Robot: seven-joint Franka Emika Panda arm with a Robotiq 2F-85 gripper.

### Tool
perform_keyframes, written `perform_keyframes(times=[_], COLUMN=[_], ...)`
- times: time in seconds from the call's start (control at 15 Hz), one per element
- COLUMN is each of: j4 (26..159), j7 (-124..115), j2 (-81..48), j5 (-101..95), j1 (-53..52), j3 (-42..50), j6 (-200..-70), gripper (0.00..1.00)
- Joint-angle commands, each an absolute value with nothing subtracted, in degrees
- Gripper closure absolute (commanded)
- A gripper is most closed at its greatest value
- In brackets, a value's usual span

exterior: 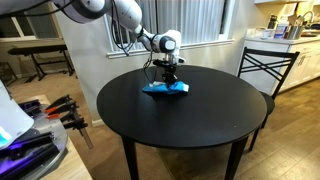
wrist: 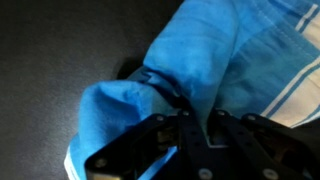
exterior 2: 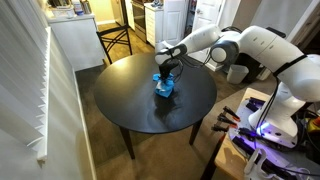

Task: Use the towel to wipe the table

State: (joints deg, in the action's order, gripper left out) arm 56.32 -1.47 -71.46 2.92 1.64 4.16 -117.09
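A blue towel (exterior: 165, 89) with white stripes lies bunched on the round black table (exterior: 190, 125), toward its far side. It also shows in an exterior view (exterior 2: 163, 86) and fills the wrist view (wrist: 215, 50). My gripper (exterior: 169, 76) points straight down onto the towel in both exterior views (exterior 2: 165, 76). In the wrist view my gripper's fingers (wrist: 197, 115) are closed with a fold of blue cloth pinched between them. The towel rests on the tabletop under the gripper.
A black metal chair (exterior: 266, 62) stands at the table's far right edge; it also shows in an exterior view (exterior 2: 117, 40). Tools with orange handles (exterior: 62, 110) lie on a stand to the left. A white wall with blinds (exterior 2: 45, 90) runs beside the table.
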Motion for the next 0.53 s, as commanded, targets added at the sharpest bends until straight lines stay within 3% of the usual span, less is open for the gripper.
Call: perform_keyframes(times=[0.0, 0.07, 0.2, 0.47], j4=[69.88, 72.18, 76.61, 84.32], j7=[2.15, 2.57, 3.14, 3.66], j2=[-64.01, -62.72, -60.33, -55.98], j5=[2.61, 2.7, 2.78, 2.5], j1=[3.33, 3.68, 4.29, 5.86], j3=[4.55, 4.65, 4.69, 3.52], j6=[-119.06, -119.63, -120.95, -124.88], gripper=[0.94, 0.62, 0.55, 0.3])
